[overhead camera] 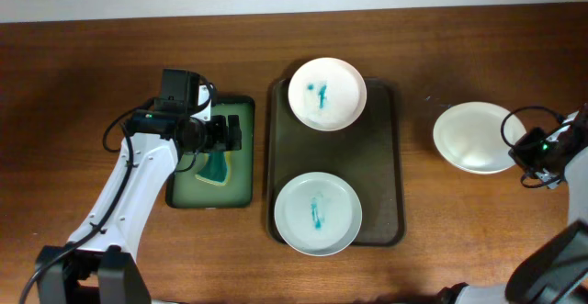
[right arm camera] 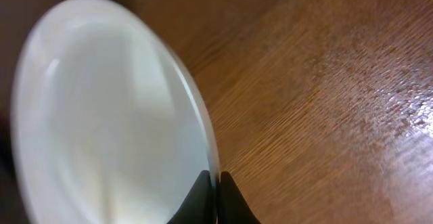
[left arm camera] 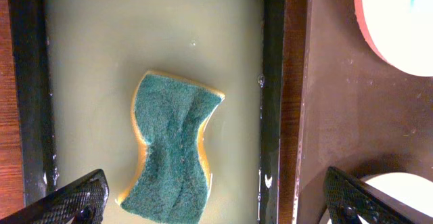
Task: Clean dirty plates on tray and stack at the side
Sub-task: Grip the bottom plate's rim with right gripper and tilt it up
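Two white plates with blue smears lie on the dark tray (overhead camera: pixel 386 157): one at the far end (overhead camera: pixel 327 94) and one at the near end (overhead camera: pixel 317 213). A clean white plate (overhead camera: pixel 473 137) is at the right side, tilted, and my right gripper (overhead camera: pixel 522 148) is shut on its rim (right arm camera: pixel 215 176). A green and yellow sponge (left arm camera: pixel 172 146) lies in the shallow black basin (overhead camera: pixel 242 189) of soapy water. My left gripper (overhead camera: pixel 225 137) hovers open above the sponge, its fingertips wide apart (left arm camera: pixel 216 197).
The wooden table (overhead camera: pixel 478 240) extends to the right and in front of the tray. The basin sits close beside the tray's left edge (left arm camera: pixel 304 116). The right arm's cables lie near the table's right edge.
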`<act>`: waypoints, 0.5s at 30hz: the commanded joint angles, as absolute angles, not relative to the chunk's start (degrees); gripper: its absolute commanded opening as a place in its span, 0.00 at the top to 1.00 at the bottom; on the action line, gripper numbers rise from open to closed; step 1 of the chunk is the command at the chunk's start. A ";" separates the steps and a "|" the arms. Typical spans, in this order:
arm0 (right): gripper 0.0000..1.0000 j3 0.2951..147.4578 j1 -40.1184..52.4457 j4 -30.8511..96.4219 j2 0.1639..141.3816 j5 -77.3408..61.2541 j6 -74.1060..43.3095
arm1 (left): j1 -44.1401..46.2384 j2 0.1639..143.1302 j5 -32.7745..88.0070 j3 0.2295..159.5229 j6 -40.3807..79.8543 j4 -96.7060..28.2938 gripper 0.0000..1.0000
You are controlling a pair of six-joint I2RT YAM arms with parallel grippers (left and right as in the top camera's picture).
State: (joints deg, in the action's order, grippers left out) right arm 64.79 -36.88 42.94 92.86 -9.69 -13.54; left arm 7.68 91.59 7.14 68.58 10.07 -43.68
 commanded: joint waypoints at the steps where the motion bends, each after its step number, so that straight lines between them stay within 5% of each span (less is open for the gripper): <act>1: 0.59 65.58 -36.25 43.59 98.50 -12.34 -13.98 | 7.70 91.15 7.90 69.47 9.74 -43.79 0.00; 5: 0.41 65.71 -35.94 47.11 92.88 -20.08 -13.93 | 7.70 91.15 7.90 69.47 9.74 -43.79 0.01; 9: 0.41 65.69 -28.53 56.84 75.90 -29.12 -8.91 | 7.70 91.15 7.90 69.47 9.74 -43.79 0.01; 15: 0.41 61.45 2.85 64.97 69.38 -21.23 -6.39 | 7.70 91.15 7.90 69.47 9.74 -43.79 0.01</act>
